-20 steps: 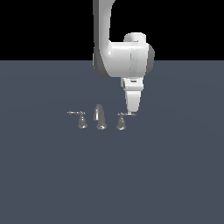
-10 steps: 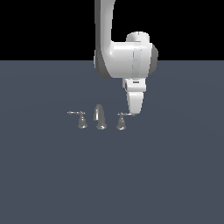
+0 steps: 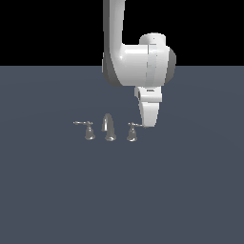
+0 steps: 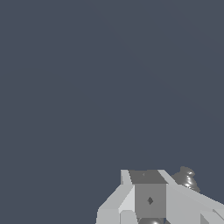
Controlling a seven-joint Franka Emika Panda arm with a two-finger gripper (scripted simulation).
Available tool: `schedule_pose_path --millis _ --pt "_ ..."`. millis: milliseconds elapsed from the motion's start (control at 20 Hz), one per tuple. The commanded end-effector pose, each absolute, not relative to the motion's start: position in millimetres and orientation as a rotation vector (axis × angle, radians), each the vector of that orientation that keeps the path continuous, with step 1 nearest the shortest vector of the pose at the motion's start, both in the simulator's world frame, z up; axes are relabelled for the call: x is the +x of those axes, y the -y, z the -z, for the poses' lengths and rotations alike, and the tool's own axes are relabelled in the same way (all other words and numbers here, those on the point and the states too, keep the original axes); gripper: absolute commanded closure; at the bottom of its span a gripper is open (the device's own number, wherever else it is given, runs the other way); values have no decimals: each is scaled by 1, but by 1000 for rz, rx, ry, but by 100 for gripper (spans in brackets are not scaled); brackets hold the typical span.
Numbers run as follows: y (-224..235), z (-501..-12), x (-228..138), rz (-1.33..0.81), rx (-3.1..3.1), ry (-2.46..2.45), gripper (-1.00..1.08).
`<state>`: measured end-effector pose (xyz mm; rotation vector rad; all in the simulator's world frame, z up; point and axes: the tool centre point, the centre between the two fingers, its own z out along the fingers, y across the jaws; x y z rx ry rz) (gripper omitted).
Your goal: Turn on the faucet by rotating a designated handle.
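Where claw [image 3: 149,122] hangs, handle [image 3: 132,132] beside.

Around the faucet [image 3: 109,128] the grey floor [image 3: 122,190] lies bare from 3 through 6 to 9 o'clock, open to approach. The spout [image 3: 108,127] stands close at 9 o'clock of the handle [image 3: 132,132], narrowing that side, with the twin handle [image 3: 88,130] beyond it. The gripper [image 3: 148,125] fills the 3 o'clock end of the lever
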<state>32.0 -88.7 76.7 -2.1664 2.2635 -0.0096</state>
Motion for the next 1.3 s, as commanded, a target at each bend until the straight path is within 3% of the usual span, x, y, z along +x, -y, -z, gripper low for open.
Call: schedule_pose_path --millis 0,700,1250 --pt "88 -77 24 5 -2167 -2267 108" --pt "88 -76 -11 7 -2151 -2288 108" --pt "43 -77 -33 0 -2161 -2280 108"
